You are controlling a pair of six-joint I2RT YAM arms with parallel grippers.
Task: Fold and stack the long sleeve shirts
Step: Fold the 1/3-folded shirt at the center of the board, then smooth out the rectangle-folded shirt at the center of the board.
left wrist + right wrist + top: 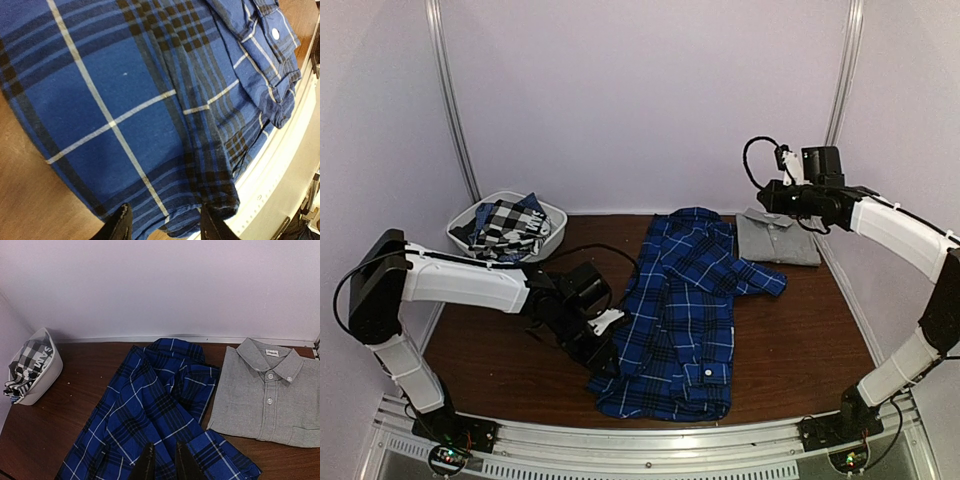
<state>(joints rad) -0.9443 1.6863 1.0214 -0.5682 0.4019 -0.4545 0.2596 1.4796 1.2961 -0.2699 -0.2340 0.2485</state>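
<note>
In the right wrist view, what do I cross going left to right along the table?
White basket holding the black-and-white check shirt → blue plaid shirt → folded grey shirt.

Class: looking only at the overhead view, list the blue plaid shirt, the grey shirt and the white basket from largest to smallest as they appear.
1. blue plaid shirt, spread out, clearly largest.
2 and 3. white basket and folded grey shirt look about alike; I will not rank them.
</note>
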